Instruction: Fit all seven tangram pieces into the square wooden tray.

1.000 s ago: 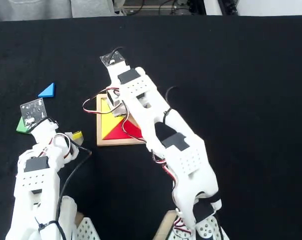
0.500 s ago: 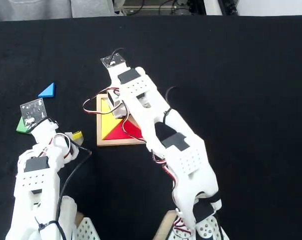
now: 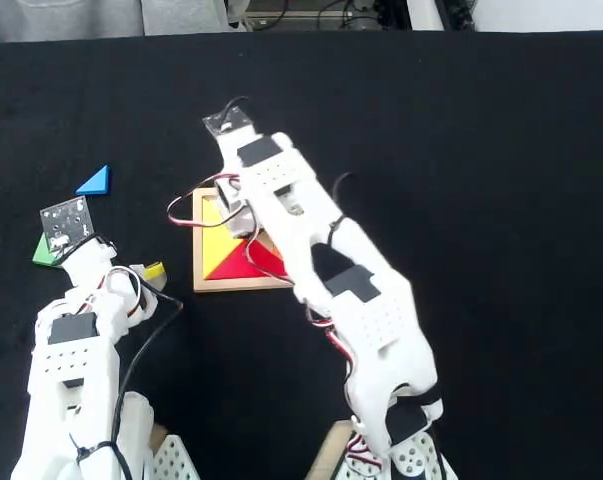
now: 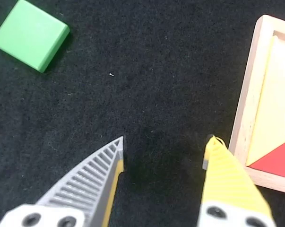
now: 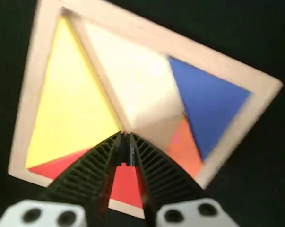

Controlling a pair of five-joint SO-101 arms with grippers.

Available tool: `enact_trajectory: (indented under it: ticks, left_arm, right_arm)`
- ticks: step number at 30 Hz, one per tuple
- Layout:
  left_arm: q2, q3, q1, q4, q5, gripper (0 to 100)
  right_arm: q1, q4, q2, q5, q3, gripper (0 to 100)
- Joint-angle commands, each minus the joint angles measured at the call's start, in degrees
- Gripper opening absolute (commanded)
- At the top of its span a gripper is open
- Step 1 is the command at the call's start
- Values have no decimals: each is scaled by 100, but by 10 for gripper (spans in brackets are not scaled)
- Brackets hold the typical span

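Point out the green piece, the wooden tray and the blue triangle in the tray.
green piece point(image 4: 31, 34): left wrist view, its top face.
wooden tray point(image 5: 203, 64): right wrist view, its rim.
blue triangle point(image 5: 208, 109): right wrist view, middle of its face.

Right pincer point(image 5: 125, 138) slightly rightward over tray point(image 5: 147, 36)

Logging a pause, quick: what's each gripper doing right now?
Left gripper: open, holding nothing.
Right gripper: closed, nothing visible in it, over the square wooden tray.
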Motion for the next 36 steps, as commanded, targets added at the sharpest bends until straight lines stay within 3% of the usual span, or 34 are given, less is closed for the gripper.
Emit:
enact_trajectory:
  ticks: [1,12,20,26,36]
  left_arm:
    - [-97,-40,75,-97,35,267]
    - [-97,-40,75,-97,35,267]
    - [-97,-66,22,-70,79,267]
    - [-105,-84,-66,-53,79,267]
    - [-105,-215,-743,-44,88,270]
  right_arm:
    - [343,-53,-848,9,224,11]
    - [747,-1732,-1305,18,1701,11]
    - [958,-1767,-1367,9,1780,11]
    - [958,-1996,-2193,9,2475,11]
    - [1204,-4457,-3345,44,4690,11]
